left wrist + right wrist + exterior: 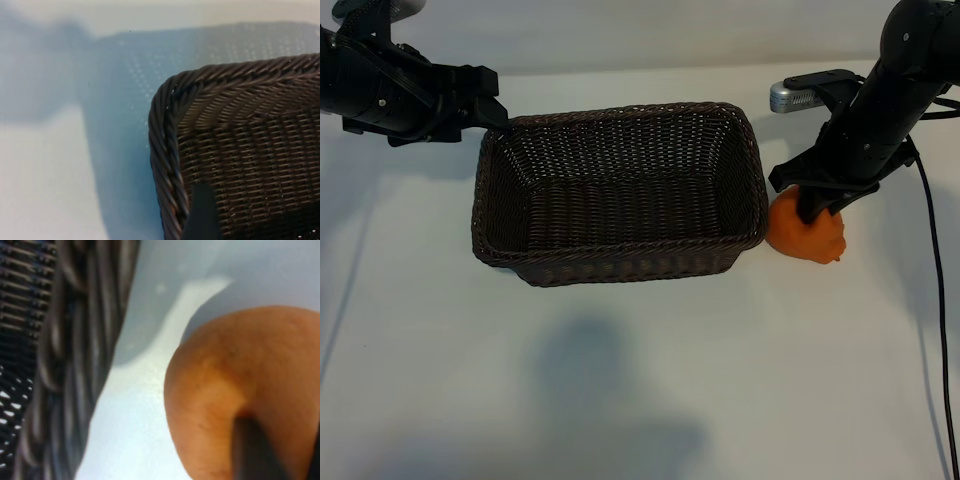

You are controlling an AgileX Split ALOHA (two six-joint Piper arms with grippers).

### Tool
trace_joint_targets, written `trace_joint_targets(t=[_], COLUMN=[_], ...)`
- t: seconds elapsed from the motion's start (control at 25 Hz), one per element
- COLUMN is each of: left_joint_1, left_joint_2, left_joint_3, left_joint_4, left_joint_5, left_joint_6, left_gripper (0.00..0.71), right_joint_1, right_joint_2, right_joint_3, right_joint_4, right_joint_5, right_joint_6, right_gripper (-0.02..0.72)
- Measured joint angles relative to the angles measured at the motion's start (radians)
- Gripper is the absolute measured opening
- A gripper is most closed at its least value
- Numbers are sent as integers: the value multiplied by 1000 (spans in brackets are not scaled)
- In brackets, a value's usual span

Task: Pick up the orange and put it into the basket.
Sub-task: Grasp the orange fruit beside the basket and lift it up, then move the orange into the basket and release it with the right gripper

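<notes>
The orange (807, 236) sits on the white table (640, 400), just beside the basket's (620, 262) right end wall and outside it. The right gripper (820, 212) is down on top of it, pointing steeply downward; in the right wrist view a dark finger (252, 450) presses into the fruit's skin, so the fingers look clamped on the orange, or very nearly so. The basket holds nothing yet.

The step in hand looks like securing the grasp. To do it well, the grip should be firm on the lumpy fruit before any lift, then the lift should go straight up high enough to clear the braided rim before crossing over it.

The left gripper (492, 108) is parked at the basket's far left corner with its fingers apart, holding nothing.

No brand, label or writing can be read anywhere.
</notes>
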Motion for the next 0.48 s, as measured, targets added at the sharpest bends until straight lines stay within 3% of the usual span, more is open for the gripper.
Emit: trace_joint_targets(t=[0.04,0.12,0.48], left_joint_1=[0,0,0], left_joint_2=[0,0,0], left_joint_3=[0,0,0], left_joint_4=[0,0,-1], left_joint_5=[0,0,0], left_joint_6=[0,0,0], left_gripper=[593,593,593], right_joint_1=[0,0,0], right_joint_2=[-1,-1,-23], right_joint_3=[0,0,0], right_joint_4=[0,0,-15], right_joint_5=[0,-2,-1], right_joint_6=[2,3,8], right_gripper=[99,53,45])
